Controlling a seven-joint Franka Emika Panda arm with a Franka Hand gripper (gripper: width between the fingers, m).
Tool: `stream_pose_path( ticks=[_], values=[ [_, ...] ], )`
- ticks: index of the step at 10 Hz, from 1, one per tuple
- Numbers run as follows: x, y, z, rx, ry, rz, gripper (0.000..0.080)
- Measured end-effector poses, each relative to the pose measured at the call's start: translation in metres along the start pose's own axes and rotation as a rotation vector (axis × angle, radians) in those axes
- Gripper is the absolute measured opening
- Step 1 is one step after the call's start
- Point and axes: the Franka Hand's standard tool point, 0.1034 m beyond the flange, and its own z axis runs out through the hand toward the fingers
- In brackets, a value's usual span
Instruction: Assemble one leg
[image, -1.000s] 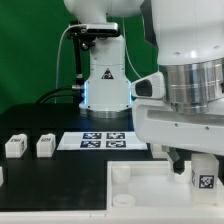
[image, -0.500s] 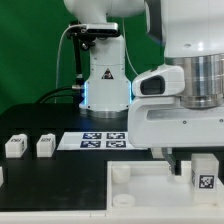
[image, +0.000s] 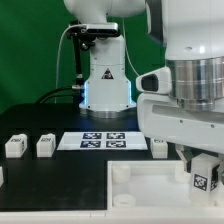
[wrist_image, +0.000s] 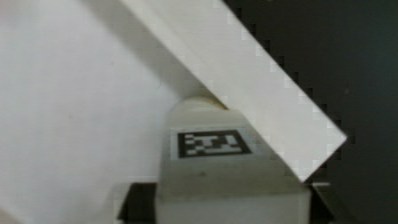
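My gripper (image: 200, 170) is shut on a leg (image: 203, 177), a small white block with a black-and-white tag, held over the right part of the white tabletop (image: 150, 190). In the wrist view the leg (wrist_image: 222, 150) sits between my dark fingers (wrist_image: 143, 203), tag facing the camera, above the tabletop (wrist_image: 71, 90) near its edge. Two more legs (image: 15, 146) (image: 45, 146) lie on the black table at the exterior view's left. Another leg (image: 159, 146) peeks out behind my arm.
The marker board (image: 103, 140) lies flat behind the tabletop, in front of the robot base (image: 105, 80). The tabletop has raised round corner sockets (image: 121, 172) (image: 121, 199). The black table edge runs along the exterior view's left.
My gripper with the leg has shifted slightly toward the exterior view's right and turned, so the tag now faces at an angle. The other legs have not moved.
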Motion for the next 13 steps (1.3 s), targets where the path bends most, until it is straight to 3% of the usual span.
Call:
stream_pose_path(
  ticks=[1, 2, 4, 7, 8, 9, 11, 13],
  values=[
    [0.000, -0.002, 0.000, -0.047, -0.020, 0.131, 0.0294],
    [0.002, -0.004, -0.001, -0.065, -0.031, 0.367, 0.0294],
    [0.004, -0.004, -0.001, -0.067, -0.043, 0.719, 0.0294],
    [0.001, -0.004, -0.001, -0.066, -0.025, 0.962, 0.0294],
    [-0.001, -0.005, 0.000, -0.069, -0.033, 1.023, 0.0369],
    [-0.001, -0.005, 0.000, -0.070, -0.034, 1.014, 0.0369],
    [-0.001, -0.004, 0.001, -0.071, -0.034, 0.997, 0.0618],
    [-0.005, 0.005, 0.008, -0.081, -0.036, 0.734, 0.0640]
  ],
)
